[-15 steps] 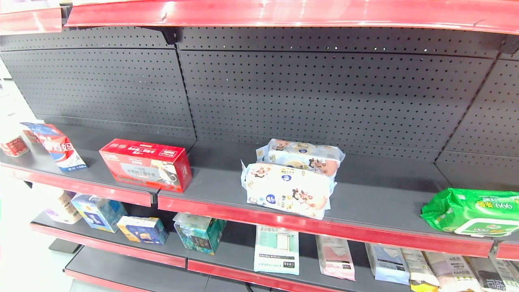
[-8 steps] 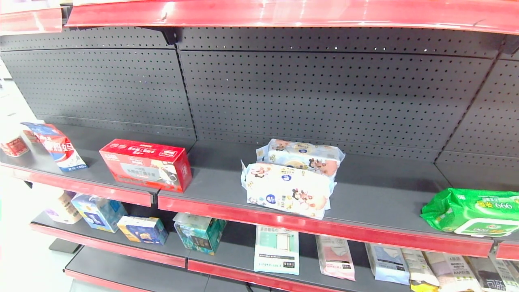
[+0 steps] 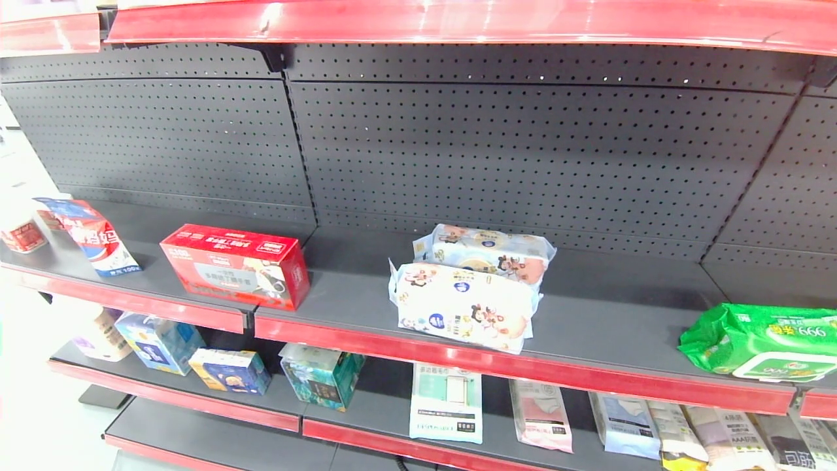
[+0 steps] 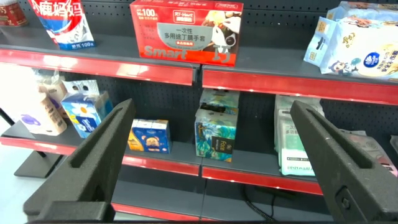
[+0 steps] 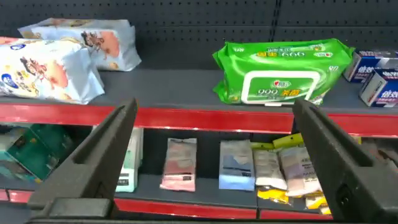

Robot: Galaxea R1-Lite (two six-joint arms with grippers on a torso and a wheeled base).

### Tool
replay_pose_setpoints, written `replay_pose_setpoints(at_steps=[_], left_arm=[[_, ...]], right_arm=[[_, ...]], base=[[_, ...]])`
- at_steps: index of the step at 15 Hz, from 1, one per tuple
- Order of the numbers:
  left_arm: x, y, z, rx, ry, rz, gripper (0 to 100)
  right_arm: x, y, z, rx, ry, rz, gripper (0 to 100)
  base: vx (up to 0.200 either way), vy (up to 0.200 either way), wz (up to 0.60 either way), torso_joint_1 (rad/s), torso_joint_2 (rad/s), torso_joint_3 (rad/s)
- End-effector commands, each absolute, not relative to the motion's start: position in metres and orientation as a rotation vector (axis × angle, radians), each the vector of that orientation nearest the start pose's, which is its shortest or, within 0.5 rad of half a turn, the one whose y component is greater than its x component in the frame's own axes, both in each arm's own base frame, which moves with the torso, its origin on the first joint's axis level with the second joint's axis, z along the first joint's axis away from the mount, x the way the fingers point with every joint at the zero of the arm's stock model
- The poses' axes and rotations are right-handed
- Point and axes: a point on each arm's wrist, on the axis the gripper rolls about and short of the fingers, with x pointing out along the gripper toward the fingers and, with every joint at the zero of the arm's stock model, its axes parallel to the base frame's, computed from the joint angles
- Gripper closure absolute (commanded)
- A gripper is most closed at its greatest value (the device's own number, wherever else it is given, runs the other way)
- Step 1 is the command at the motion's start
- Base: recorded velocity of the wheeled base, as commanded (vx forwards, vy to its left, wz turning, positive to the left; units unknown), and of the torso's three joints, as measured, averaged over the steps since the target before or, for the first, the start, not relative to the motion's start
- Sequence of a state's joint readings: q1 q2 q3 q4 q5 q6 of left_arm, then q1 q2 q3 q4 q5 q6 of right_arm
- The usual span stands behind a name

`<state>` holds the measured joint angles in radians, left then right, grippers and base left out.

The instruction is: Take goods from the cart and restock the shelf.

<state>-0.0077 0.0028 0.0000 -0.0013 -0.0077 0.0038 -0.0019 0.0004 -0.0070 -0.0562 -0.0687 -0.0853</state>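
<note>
**Shelving, head and wrist views.** The middle shelf (image 3: 608, 314) carries, from the robot's left to its right:

- A blue-and-red pouch (image 3: 98, 239), standing.
- A red box (image 3: 235, 265), lying lengthwise close to the front edge.
- Two printed packs. The front pack (image 3: 464, 304) lies at the edge and the rear pack (image 3: 487, 252) touches it from behind.
- A green pack (image 3: 762, 340) with a white lid label, well apart from the others and also at the front edge.

A black pegboard (image 3: 523, 150) backs the shelf.

The lower shelf (image 3: 196, 402) holds a blue box (image 3: 230, 370) and, just beside it, a teal box (image 3: 320, 376). Farther to the robot's right a white-and-green packet (image 3: 446, 402) stands at its front. Beyond it a row of flat sachets (image 3: 539, 412) lies side by side.

**Left hand** (image 4: 212, 106). The fingers are spread wide with nothing between them. The hand faces the shelving from in front, apart from all goods. In its wrist view the teal box appears in the gap between the fingers, and the red box sits on the shelf above.

**Right hand** (image 5: 214, 104). The fingers are likewise spread wide and empty. It faces the red front edge of the middle shelf. In its wrist view the printed packs lie to one side of the gap and the green pack to the other. The sachets show below.
</note>
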Motion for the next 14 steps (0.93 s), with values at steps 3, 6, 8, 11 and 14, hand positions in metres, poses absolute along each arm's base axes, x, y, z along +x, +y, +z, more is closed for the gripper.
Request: replay_pose_setpoints(at_steps=[3,6,8,11,14], left_arm=[[-0.0226,0.0,0.0757,0.005,0.001,-0.015,0],[-0.0226,0.0,0.0757,0.003,0.002,-0.015,0],[-0.0226,0.0,0.0757,0.003,0.002,-0.014,0],[-0.0226,0.0,0.0757,0.003,0.002,-0.015,0],[-0.0226,0.0,0.0757,0.003,0.002,-0.015,0]], right_arm=[[-0.0233,-0.0008,0.0758,0.0,0.012,-0.037,0],[-0.0229,-0.0002,0.0761,-0.012,-0.003,-0.014,0],[-0.0229,-0.0004,0.0759,-0.008,-0.001,-0.02,0],[-0.0229,-0.0004,0.0759,-0.006,-0.001,-0.02,0],[-0.0229,-0.0004,0.0759,-0.006,-0.001,-0.02,0]], base=[[0.0,0.0,0.0,0.0,0.0,0.0],[0.0,0.0,0.0,0.0,0.0,0.0],[0.0,0.0,0.0,0.0,0.0,0.0],[0.0,0.0,0.0,0.0,0.0,0.0],[0.0,0.0,-0.6,0.002,0.0,0.004]])
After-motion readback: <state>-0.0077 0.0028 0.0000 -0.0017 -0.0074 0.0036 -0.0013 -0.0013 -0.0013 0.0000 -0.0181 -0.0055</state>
